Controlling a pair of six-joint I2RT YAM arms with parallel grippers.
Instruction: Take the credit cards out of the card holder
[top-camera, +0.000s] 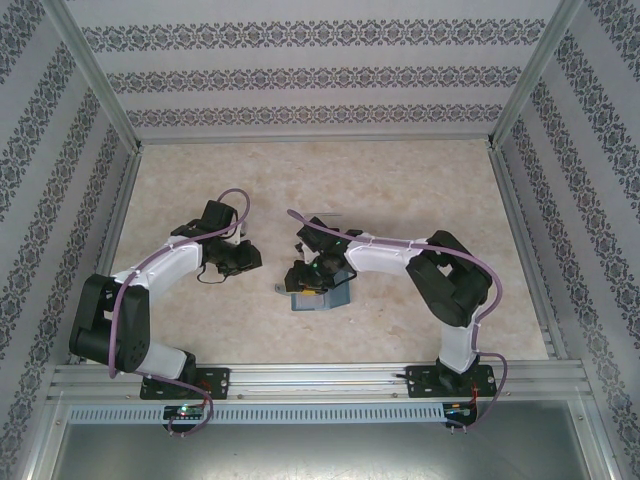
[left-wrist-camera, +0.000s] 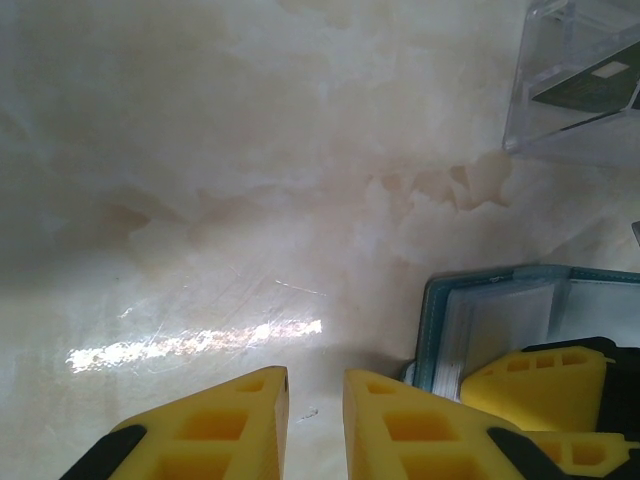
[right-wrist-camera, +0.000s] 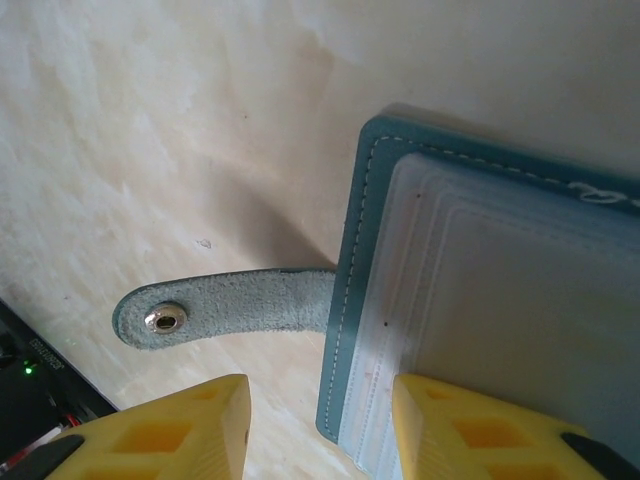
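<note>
While the right claw (right-wrist-camera: 320, 428) straddles the holder's (right-wrist-camera: 500, 290) corner, its jaws stand partly apart, gripping nothing.
One finger hangs over the plastic inner panel, the other over bare bench (right-wrist-camera: 150, 150) beside the snap tab (right-wrist-camera: 240, 305). The holder lies open and flat mid-bench. It looks light, soft and apt to slide, so pin it and pinch a card by an exposed edge. Cards should be thin, stiff and slick, though none shows plainly. The left claw (left-wrist-camera: 317, 420), narrowly parted and empty, hovers just left. Farther off sits a clear tray (left-wrist-camera: 560, 130).
</note>
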